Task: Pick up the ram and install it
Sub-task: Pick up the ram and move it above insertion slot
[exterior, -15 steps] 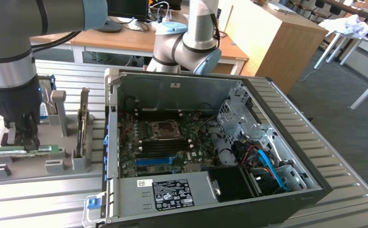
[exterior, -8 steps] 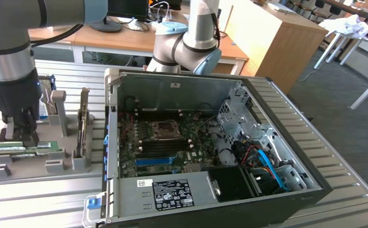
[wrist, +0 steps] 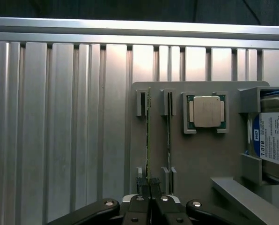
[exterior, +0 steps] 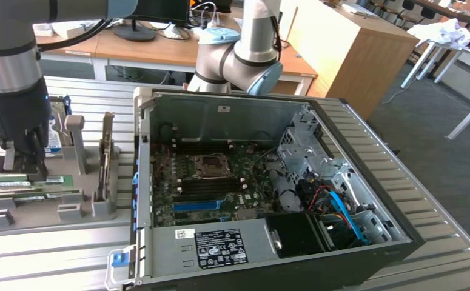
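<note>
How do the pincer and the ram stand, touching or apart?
Touching. The wrist view shows the pincer shut on the ram, with no gap between them.

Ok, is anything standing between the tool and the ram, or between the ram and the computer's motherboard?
Nothing between them: the tool is shut on the ram. Between the gray holder and the motherboard stands the open case wall.
</note>
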